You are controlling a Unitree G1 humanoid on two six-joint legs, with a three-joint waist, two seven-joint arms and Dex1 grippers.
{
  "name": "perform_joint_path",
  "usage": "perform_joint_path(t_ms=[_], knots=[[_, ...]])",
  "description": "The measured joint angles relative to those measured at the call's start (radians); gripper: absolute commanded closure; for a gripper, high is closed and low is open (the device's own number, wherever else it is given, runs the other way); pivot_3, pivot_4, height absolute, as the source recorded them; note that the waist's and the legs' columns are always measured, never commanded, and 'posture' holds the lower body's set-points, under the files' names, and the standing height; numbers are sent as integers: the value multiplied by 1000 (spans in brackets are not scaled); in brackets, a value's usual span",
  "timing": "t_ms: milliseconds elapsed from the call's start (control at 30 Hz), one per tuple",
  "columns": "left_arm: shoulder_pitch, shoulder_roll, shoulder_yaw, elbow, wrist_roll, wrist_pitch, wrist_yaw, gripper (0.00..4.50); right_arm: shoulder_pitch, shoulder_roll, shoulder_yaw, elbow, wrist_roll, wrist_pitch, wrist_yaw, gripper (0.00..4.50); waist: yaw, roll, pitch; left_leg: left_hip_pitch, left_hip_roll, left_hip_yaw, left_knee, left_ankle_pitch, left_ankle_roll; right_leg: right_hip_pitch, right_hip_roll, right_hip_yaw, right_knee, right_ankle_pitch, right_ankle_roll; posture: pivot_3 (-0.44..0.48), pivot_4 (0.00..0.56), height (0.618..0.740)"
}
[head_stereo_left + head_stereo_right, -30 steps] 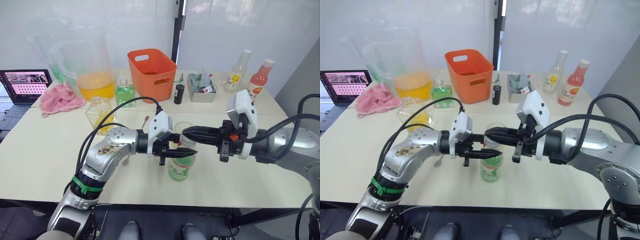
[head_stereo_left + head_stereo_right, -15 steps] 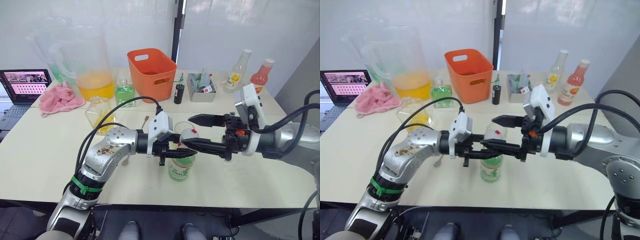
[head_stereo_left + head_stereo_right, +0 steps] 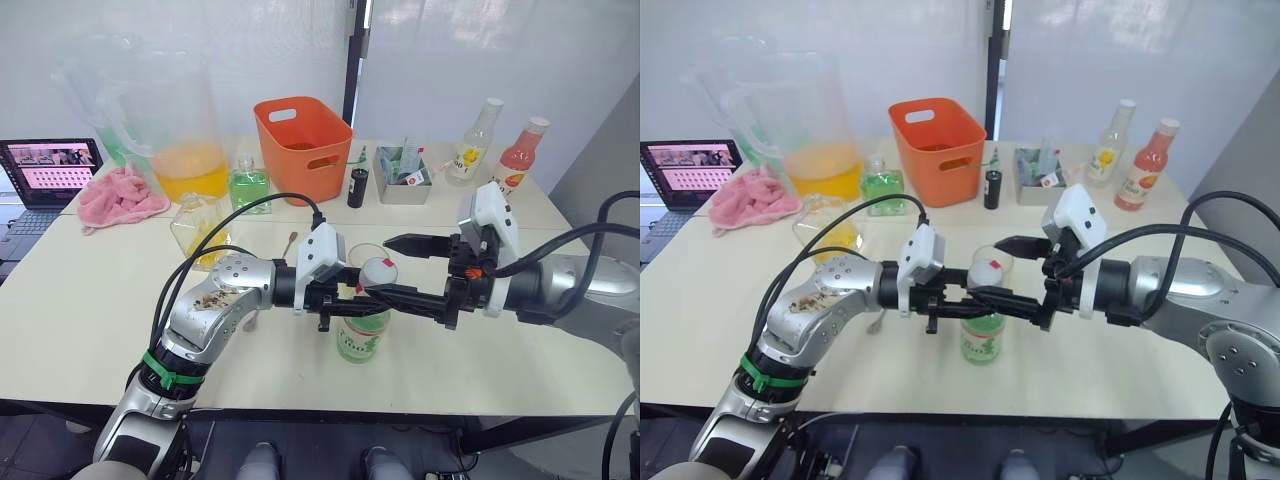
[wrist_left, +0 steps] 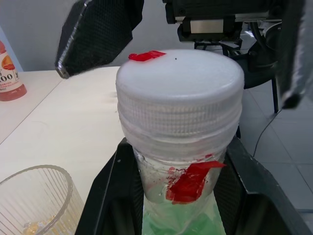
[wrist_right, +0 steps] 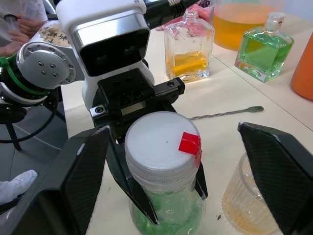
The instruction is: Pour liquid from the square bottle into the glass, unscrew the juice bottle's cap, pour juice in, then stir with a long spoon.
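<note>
The juice bottle, with a green-and-white label, stands on the table near the front edge. My left gripper is shut on its neck just below the white cap, which has a red spot. My right gripper is open, one finger on each side of the cap with a gap to it. The glass stands just behind the bottle, with a little yellow liquid in the bottom. The square bottle is further left. The long spoon lies flat on the table between them.
A huge pitcher of orange liquid, a green square bottle and an orange basket stand at the back. A pink cloth and a laptop are at the left. Two bottles and a grey tray are at the back right.
My right gripper was shut at the cap; it has opened, turned at the wrist and now straddles the cap. The left gripper and the bottle have stayed put.
</note>
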Motion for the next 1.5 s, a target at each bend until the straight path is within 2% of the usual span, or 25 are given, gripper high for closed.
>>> perform_joint_path(t_ms=[167, 467, 733, 767, 867, 933, 1000, 1067, 1200, 1267, 1333, 1500], knots=[[0, 0, 1, 1, 0, 1, 3, 3067, 0, 12, 8, -2, -3, 0, 5, 2806, 0, 0, 0, 0, 0, 0, 0, 0, 0, 0, 0, 0, 0, 0, 0, 0, 150, 740], [0, 1, 0, 1, 1, 2, 7, 3067, -2, 14, 19, -2, -52, -15, 41, 2822, 0, 0, 0, 0, 0, 0, 0, 0, 0, 0, 0, 0, 0, 0, 0, 0, 150, 740], [3, 10, -5, -17, 1, 3, 5, 3067, -68, -18, 116, 114, -220, -147, 348, 2822, -1, 0, 0, 0, 0, 0, 1, 0, 0, 1, 0, 0, 0, 0, 0, 0, 150, 740], [1, 16, -3, -21, 1, 5, 4, 3067, -147, -17, 192, 223, -290, -213, 498, 2822, -8, 0, 0, 0, 0, 1, 1, 0, 0, 0, 0, 0, 0, 1, 1, 0, 150, 740], [3, 27, 0, -37, 1, 17, 6, 3067, -316, 40, 335, 480, -434, -373, 821, 2822, -25, 0, 0, 3, 0, 1, 1, 0, 0, 2, 0, 0, 0, 1, 1, 0, 150, 740], [5, 28, 0, -45, 0, 21, 7, 3067, -364, 74, 366, 572, -478, -439, 936, 2822, -27, 0, 0, 3, 0, 0, 0, 0, 0, 2, 0, 0, 0, 1, 1, 0, 150, 740], [11, 35, 8, -52, -2, 29, 10, 3067, -431, 119, 411, 680, -509, -498, 1023, 2822, -28, 0, 0, 3, 0, 0, -1, 0, 0, 2, 0, 0, 0, 3, 7, 0, 150, 740], [16, 43, 26, -51, -6, 52, 18, 3067, -509, 157, 485, 799, -511, -560, 1063, 2822, -37, 0, 0, 3, 0, 0, -2, 0, 0, 1, 1, 0, 1, 4, 7, 0, 150, 740], [20, 43, 42, -50, -15, 74, 35, 3067, -583, 163, 580, 890, -487, -638, 1073, 2822, -38, 0, 0, 6, 2, -1, -2, 0, 0, 2, 3, 0, 3, 4, 5, 0, 150, 740], [20, 43, 44, -51, -15, 83, 39, 3067, -604, 156, 620, 915, -465, -665, 1072, 2822, -40, 0, 0, 8, 2, 0, -3, 0, 0, 3, 3, 1, 3, 2, -1, 0, 150, 740], [20, 43, 44, -53, -15, 85, 41, 3067, -614, 149, 642, 925, -450, -680, 1072, 1785, -43, 0, 0, 9, 2, 0, -3, 0, 0, 3, 4, 1, 4, 1, -2, 0, 150, 740], [19, 36, 31, -80, -12, 85, 45, 3067, -640, 116, 677, 911, -432, -676, 1067, 117, -36, 0, 0, 8, 2, 0, -3, 0, 0, 2, 4, 2, 4, 2, 1, 0, 150, 740]])
